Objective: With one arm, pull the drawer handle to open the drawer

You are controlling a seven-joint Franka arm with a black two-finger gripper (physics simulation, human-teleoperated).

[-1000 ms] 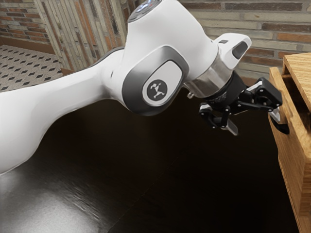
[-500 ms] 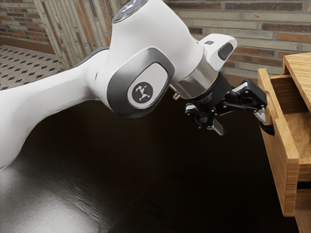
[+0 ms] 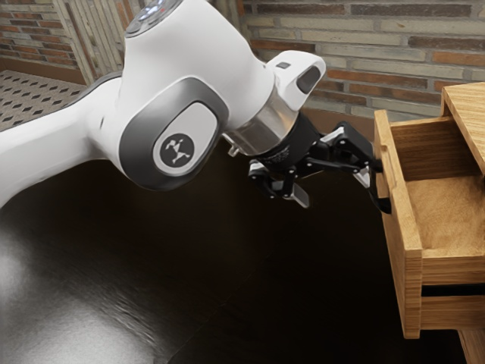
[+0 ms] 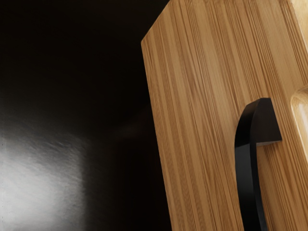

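Observation:
A wooden drawer [image 3: 396, 235] stands pulled well out of the wooden cabinet [image 3: 467, 106] at the exterior view's right, and its bare inside floor shows. A black curved handle [image 3: 382, 199] sits on the drawer front. My black gripper [image 3: 333, 186] is open, its fingers spread wide. The far finger [image 3: 365, 177] is hooked against the upper end of the handle; the near finger [image 3: 298, 197] hangs free over the table, away from the drawer. In the wrist view the drawer front [image 4: 202, 115] is close to my hand, with the handle [image 4: 250, 159] running down it.
The dark glossy table [image 3: 151, 303] stretches under the arm and in front of the drawer. A brick wall [image 3: 394, 45] runs behind the cabinet. My white arm [image 3: 174, 114] comes in from the exterior view's left.
My hand has drawn back toward the exterior view's left with one finger on the handle. The drawer has slid out with it, from barely ajar to wide open.

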